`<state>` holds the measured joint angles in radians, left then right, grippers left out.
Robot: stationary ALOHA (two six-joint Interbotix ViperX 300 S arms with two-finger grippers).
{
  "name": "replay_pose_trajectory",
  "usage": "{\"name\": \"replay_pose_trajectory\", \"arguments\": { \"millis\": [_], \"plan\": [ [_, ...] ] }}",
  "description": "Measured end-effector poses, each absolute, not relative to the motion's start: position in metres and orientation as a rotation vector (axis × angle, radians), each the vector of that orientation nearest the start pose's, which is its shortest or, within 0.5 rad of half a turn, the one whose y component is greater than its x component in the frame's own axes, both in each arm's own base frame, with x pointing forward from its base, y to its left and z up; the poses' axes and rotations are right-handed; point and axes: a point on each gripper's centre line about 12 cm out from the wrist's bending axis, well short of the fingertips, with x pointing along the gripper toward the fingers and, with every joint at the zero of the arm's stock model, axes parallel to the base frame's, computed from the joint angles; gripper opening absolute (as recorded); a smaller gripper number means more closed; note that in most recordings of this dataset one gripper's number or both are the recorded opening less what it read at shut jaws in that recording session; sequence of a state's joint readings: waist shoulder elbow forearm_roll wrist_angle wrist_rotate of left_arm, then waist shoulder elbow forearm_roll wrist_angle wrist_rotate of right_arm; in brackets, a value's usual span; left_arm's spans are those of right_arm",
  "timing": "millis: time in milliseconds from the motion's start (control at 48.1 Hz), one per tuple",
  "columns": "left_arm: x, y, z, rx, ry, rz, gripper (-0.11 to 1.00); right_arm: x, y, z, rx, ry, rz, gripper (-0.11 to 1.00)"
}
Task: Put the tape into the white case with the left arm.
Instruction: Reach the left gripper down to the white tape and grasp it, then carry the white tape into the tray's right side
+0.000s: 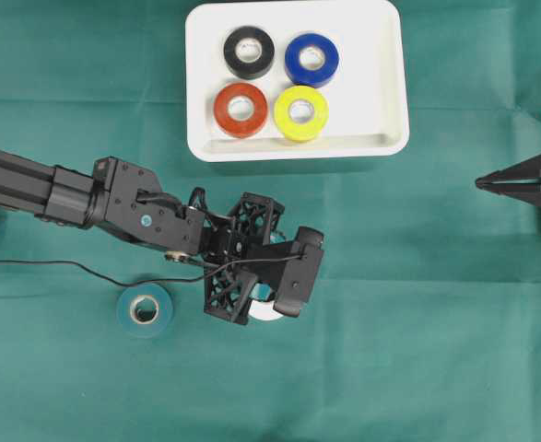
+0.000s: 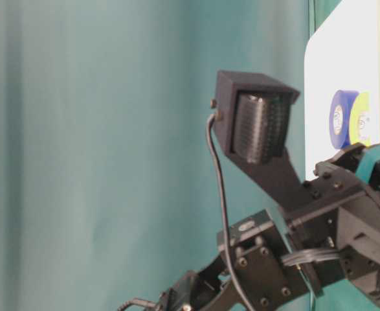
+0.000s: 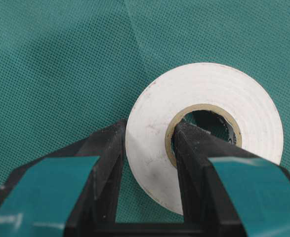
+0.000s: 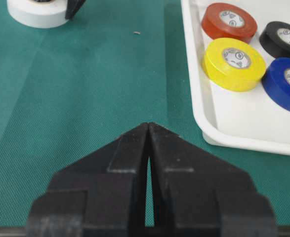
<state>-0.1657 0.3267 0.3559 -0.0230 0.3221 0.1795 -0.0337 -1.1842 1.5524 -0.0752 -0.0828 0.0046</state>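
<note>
We start at the left gripper [image 3: 147, 148], whose teal-banded fingers are clamped on the wall of the white tape roll [image 3: 204, 133] — one finger outside the rim, the other down inside the cardboard core. The roll lies flat on the green cloth [image 1: 417, 350], below the white case [image 1: 385, 55] and apart from it in the overhead view, mostly hidden there under the left arm's wrist.

We judge the roll light and stiff: a wound ring with a hard core that should not crush under the fingers. Its outer face looks smooth, so it could slip or swing if held by a thin edge. Pinching through the wall, as here, seems to us the sound hold, since the core gives the inner finger a firm edge to bear on.

Further out, a teal tape roll [image 1: 145, 309] sits on the cloth just left of the gripper, under the thin black cable [image 1: 58, 265]. In the case lie four rolls — black [image 1: 249, 52], blue [image 1: 311, 60], red [image 1: 241, 110] and yellow [image 1: 300, 113] — leaving bare floor at the right side, where a fifth could go.

The right gripper [image 4: 148, 129] rests at the far right edge with its jaws pressed together on nothing.
</note>
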Motion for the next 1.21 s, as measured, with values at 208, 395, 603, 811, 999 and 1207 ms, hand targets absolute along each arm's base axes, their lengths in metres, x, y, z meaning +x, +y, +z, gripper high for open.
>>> {"name": "replay_pose_trajectory", "arguments": {
  "millis": [208, 395, 603, 811, 999, 1207],
  "plan": [
    [0.438, -0.074, 0.109, 0.229, 1.021, -0.242, 0.26, 0.138, -0.004, 0.154, -0.064, 0.286, -0.019, -0.09],
    [0.43, -0.073, 0.14, 0.226, 1.016, -0.242, 0.26, 0.138, -0.004, 0.154, -0.064, 0.286, -0.019, -0.09],
    [0.424, -0.07, 0.177, 0.222, 0.967, -0.237, 0.26, 0.138, -0.004, 0.154, -0.064, 0.286, -0.019, -0.09],
    [0.421, -0.062, 0.184, 0.229, 0.977, -0.23, 0.26, 0.138, -0.004, 0.154, -0.064, 0.286, -0.019, -0.09],
    [0.422, -0.048, 0.184, 0.277, 0.975, -0.234, 0.26, 0.138, -0.004, 0.154, -0.065, 0.286, -0.019, -0.09],
    [0.427, -0.015, 0.187, 0.33, 0.969, -0.211, 0.26, 0.138, -0.004, 0.154, -0.065, 0.288, -0.019, -0.09]
  ]
}}
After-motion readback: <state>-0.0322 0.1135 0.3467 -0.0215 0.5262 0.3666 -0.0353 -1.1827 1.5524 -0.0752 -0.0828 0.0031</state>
